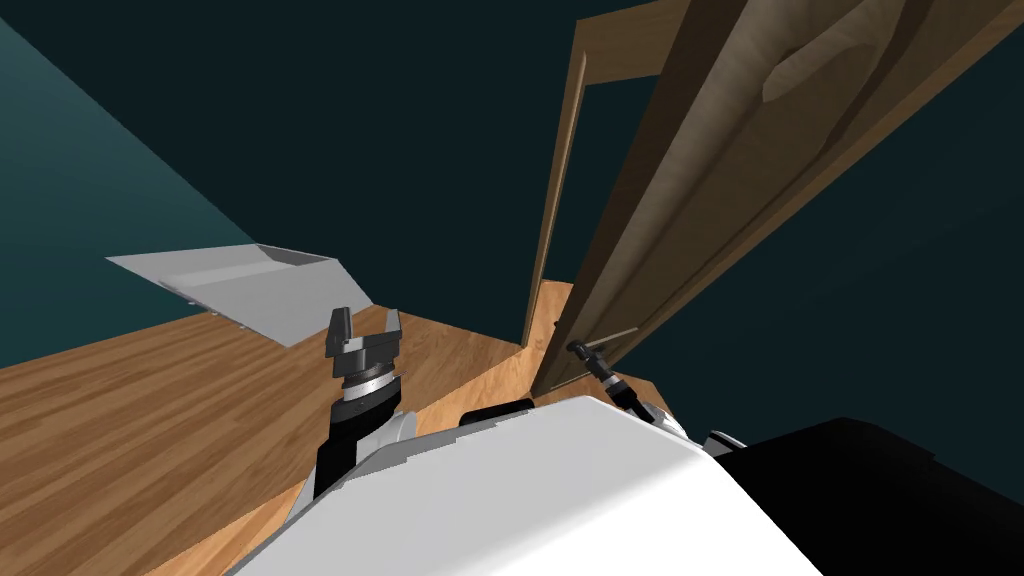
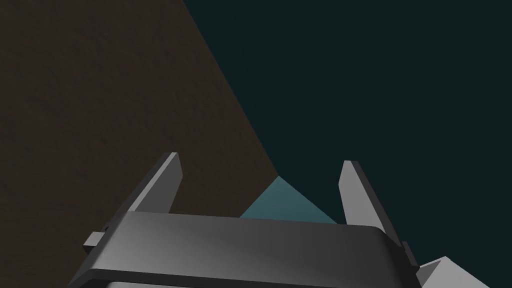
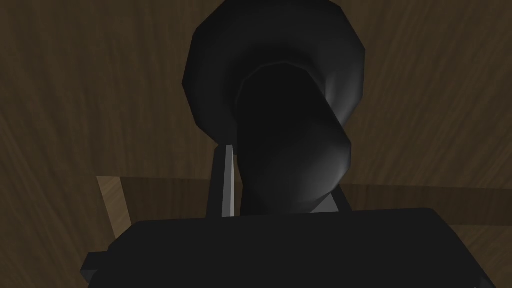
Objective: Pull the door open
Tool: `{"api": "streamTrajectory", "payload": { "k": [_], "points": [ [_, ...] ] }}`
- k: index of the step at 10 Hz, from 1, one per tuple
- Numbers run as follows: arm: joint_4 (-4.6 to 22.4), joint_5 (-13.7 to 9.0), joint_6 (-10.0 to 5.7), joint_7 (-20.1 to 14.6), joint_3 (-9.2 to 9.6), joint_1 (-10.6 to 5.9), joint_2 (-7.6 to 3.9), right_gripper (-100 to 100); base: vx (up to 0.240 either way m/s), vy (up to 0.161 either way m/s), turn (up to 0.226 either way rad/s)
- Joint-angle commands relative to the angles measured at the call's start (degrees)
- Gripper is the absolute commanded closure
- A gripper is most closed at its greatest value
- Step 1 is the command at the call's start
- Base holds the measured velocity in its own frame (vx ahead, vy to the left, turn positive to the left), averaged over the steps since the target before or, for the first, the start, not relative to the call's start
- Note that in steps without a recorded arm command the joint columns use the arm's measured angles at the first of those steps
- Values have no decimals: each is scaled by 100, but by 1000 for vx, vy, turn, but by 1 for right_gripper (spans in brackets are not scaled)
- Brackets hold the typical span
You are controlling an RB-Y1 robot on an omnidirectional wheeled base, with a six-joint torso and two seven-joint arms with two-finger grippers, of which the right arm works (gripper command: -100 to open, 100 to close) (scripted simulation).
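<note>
Door of brown wood with a raised panel rises in the upper right of the head view, leaning with the camera's slant. Its leaf stands off from the door frame, and a dark gap shows between the two. Low on the leaf's near edge sits the dark handle, which in the right wrist view is a round base on the wood with a thick stem coming out toward the camera.

The right gripper is clamped on that handle. One of its fingers presses flat against the side of the stem, and the other is mostly hidden behind the stem's far side. In the head view the right gripper reaches up to the door's near edge, just above the wooden floor.

The left gripper hangs well apart from the door, over the floor, with its two fingers spread wide and nothing between them.

Beyond it a light grey, box-like piece lies on the floor against a teal wall. A black area lies at the lower right.
</note>
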Motion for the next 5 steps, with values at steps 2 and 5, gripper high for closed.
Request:
{"api": "streamTrajectory", "payload": {
  "k": [2, 5],
  "points": [
    [97, -30, -188, -33, 46, 52, -65, 100, -223, -102, 208],
    [196, -58, -364, -67, 92, 98, -117, 100, -218, -86, 162]
  ]
}}
